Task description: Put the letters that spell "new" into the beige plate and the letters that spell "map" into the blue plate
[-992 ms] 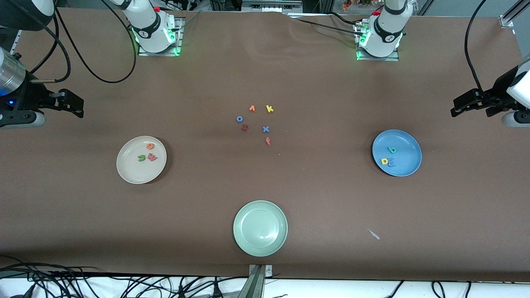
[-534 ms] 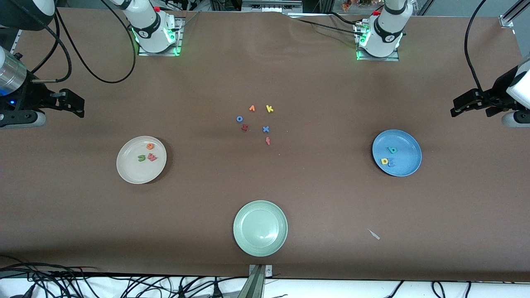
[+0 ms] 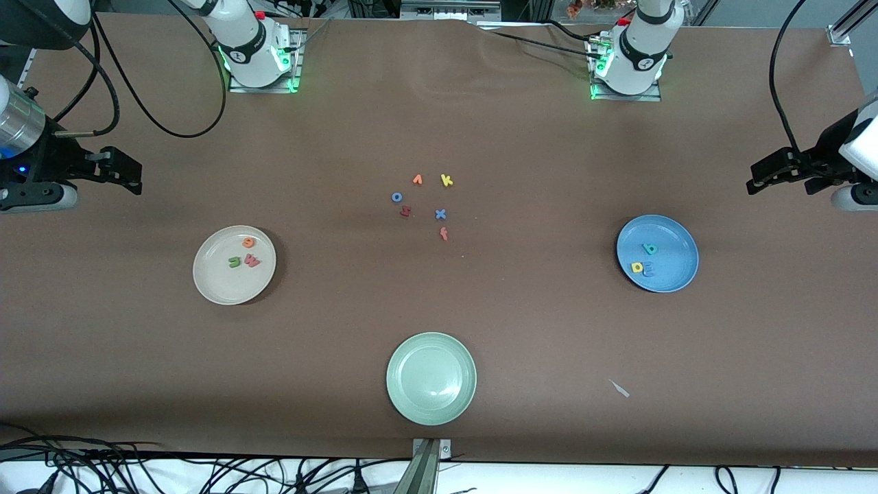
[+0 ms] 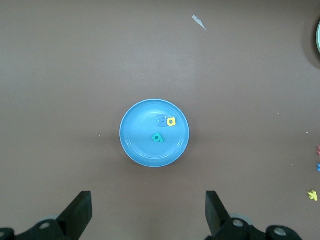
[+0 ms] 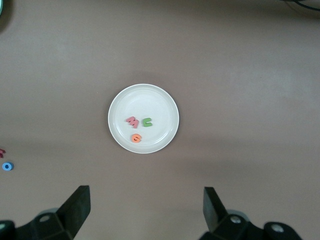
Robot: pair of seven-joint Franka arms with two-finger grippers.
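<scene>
1. We see even, fairly soft overhead light across the brown table point(image 3: 521, 322), with no harsh hot spots.
2. We notice a paler sheen on the table near the arm bases.
3. The beige plate point(image 3: 212, 288) and the blue plate point(image 3: 675, 278) each cast a thin dark shadow on one side.
4. The pale green plate point(image 3: 411, 405) shows a faint gloss at its middle.
5. Green lamps glow at both arm bases.
6. In both wrist views the end effector fingers point(image 4: 80, 212) look dark, and the corners dim slightly.
7. The letters stay crisp in every view.
</scene>
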